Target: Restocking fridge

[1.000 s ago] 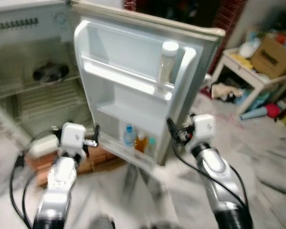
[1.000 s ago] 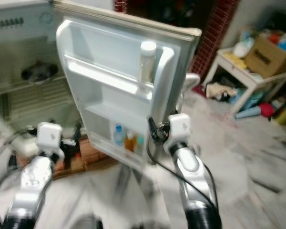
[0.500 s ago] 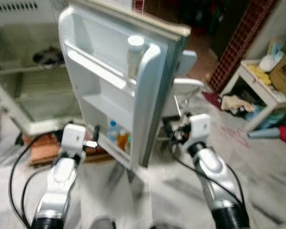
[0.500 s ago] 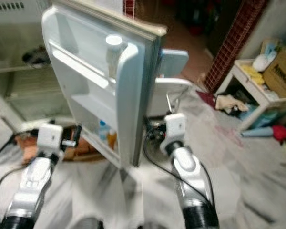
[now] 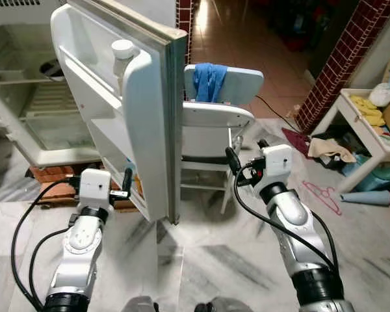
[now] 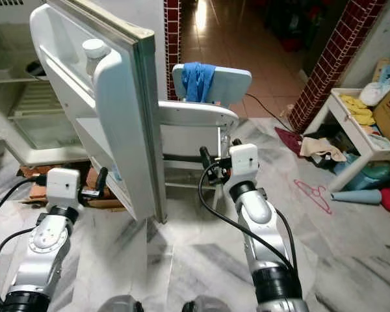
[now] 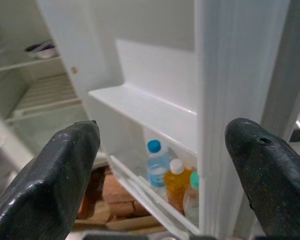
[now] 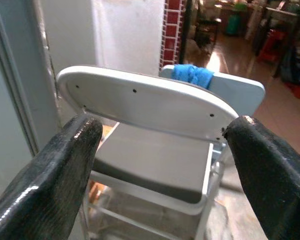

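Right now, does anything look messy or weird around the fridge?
A few things. The fridge stands on bricks instead of the floor. A pink hanger lies on the marble floor, and clothes are heaped under the white table. A blue cloth is draped over a chair behind the open door.

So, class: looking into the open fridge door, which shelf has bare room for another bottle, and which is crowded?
The middle door shelf, between the door's inner wall and its edge frame, looks bare. The bottom door rack is crowded at the frame end by the blue-capped bottle, orange bottle and green-capped bottle; its other end looks free.
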`<state>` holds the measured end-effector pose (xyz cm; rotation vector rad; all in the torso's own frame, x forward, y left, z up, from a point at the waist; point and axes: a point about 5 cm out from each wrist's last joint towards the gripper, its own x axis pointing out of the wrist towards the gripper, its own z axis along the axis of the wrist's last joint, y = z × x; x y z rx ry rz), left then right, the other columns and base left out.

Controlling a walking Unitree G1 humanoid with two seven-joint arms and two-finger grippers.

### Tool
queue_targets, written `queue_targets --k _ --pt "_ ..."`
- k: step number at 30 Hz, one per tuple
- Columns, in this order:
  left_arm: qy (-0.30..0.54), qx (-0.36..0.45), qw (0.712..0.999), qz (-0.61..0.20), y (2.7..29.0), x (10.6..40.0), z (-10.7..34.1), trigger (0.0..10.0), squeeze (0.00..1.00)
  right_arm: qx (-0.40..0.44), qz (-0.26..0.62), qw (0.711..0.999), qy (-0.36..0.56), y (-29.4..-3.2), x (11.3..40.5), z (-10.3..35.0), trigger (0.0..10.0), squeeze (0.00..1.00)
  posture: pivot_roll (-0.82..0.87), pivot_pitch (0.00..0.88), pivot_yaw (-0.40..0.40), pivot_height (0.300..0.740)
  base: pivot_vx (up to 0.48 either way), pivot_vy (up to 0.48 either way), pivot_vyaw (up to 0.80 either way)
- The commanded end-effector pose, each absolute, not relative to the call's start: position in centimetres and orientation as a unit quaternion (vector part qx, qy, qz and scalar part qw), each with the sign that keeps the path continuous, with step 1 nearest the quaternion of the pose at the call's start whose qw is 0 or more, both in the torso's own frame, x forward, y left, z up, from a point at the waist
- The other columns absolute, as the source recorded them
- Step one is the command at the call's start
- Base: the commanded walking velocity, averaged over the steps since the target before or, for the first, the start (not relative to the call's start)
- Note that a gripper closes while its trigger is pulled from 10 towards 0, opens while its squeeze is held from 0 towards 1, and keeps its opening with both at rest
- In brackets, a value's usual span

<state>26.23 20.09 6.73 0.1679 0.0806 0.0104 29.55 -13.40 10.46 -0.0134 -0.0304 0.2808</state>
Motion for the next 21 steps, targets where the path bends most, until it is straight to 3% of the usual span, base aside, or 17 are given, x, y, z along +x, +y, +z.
queue_targets --k 1,12,21 --pt "0.05 0.084 0.995 0.023 21.2 25.8 6.5 10.0 0.0 -0.008 0.14 0.99 -0.031 -13.2 30.3 11.2 10.0 0.0 -0.01 0.036 -0.026 0.74 0.0 0.0 0.73" --pt "0.059 0.076 0.995 0.04 22.2 25.2 6.3 10.0 0.0 0.01 0.139 0.99 -0.031 -11.6 32.4 12.0 10.0 0.0 0.03 0.048 -0.028 0.74 0.0 0.0 0.64" --pt "0.059 0.08 0.994 0.043 22.4 25.0 6.4 10.0 0.0 0.023 0.104 0.994 -0.03 -10.0 36.3 14.5 10.0 0.0 0.05 0.053 -0.035 0.74 0.0 0.0 0.0"
